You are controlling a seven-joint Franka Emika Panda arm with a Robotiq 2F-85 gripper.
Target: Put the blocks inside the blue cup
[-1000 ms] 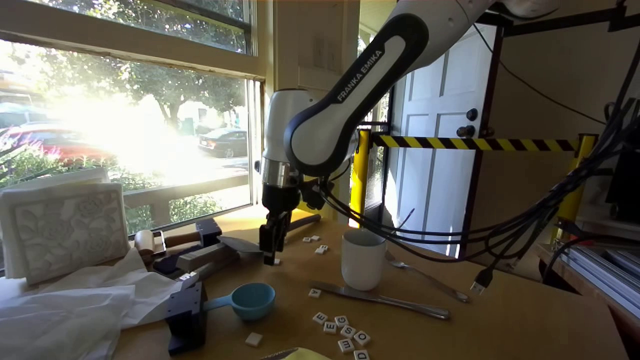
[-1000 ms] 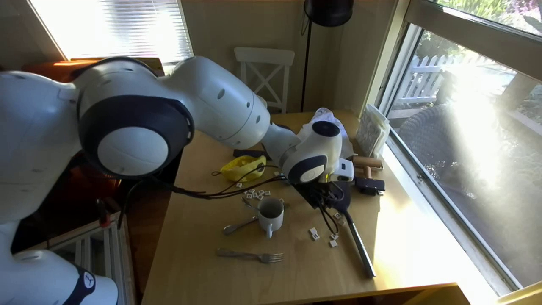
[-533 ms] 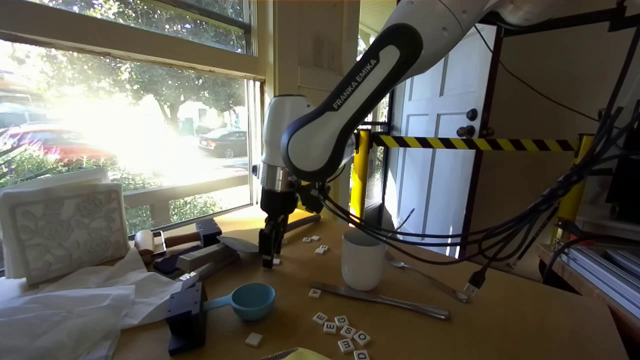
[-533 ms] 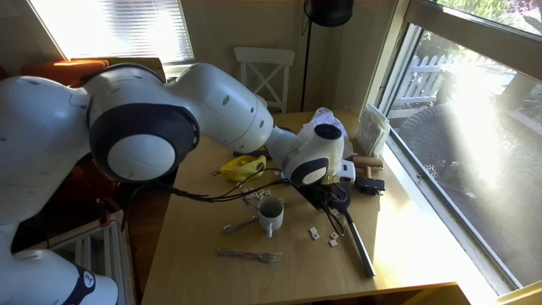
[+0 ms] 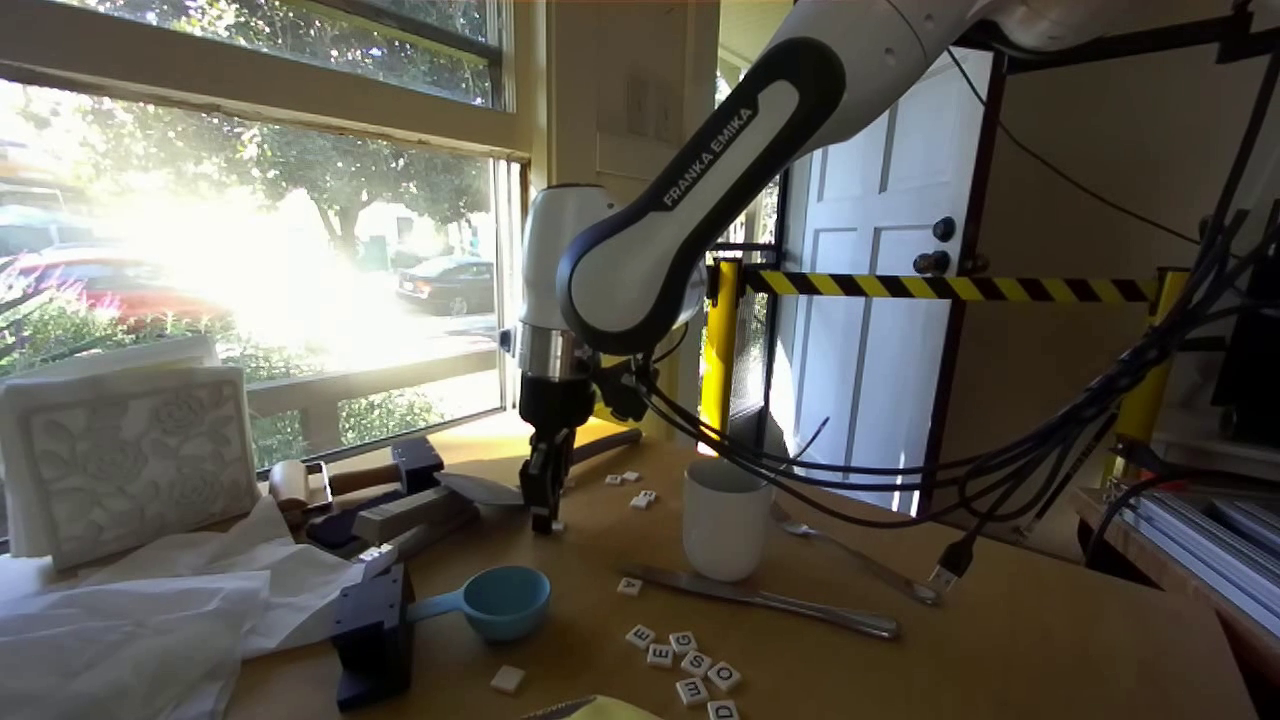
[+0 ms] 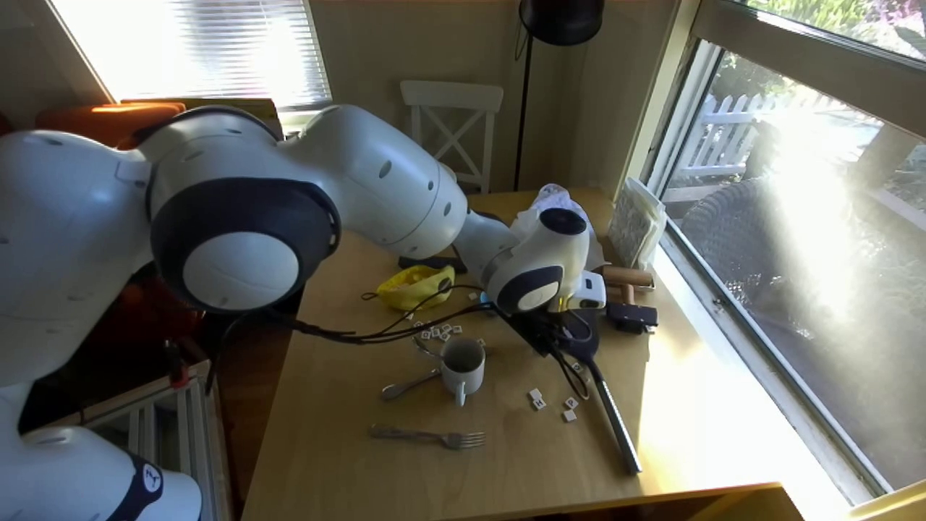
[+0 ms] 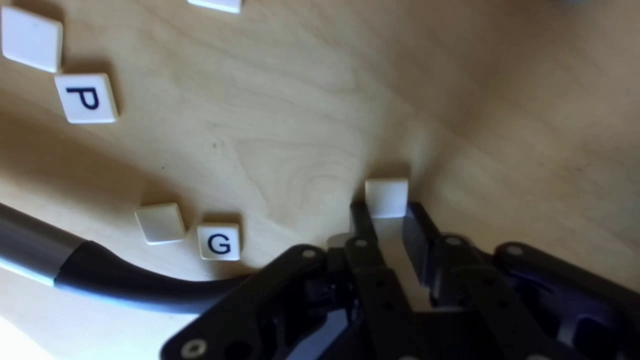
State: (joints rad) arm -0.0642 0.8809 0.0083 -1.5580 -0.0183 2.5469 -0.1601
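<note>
Cream-coloured, a plain square tile (image 7: 387, 195) sits between the fingertips (image 7: 361, 220) of the gripper (image 7: 387, 209), which is clenched on it, low over the wooden table (image 6: 318, 470); whether the tile touches the wood I cannot tell. Nearer the edge by the window (image 6: 781, 275), a tile lettered G (image 7: 220, 242) and a second plain tile (image 7: 161, 223) lie near a steel-handled utensil (image 6: 615, 423) whose handle runs towards the edge opposite the white chair (image 6: 452, 94). The light-blue measuring cup (image 5: 505, 602) stands upright, well in from the window edge, its handle pointing to a black bracket (image 5: 372, 640). Another plain tile (image 5: 508, 680) lies near the cup. A cluster of lettered tiles (image 5: 697, 663), E, G, S, O and D among them, lies farther from that edge. A white mug (image 6: 463, 369) stands mid-table with a table knife (image 5: 790, 605) just beside it; a fork (image 6: 428, 436) lies between the mug and the edge opposite the chair.
</note>
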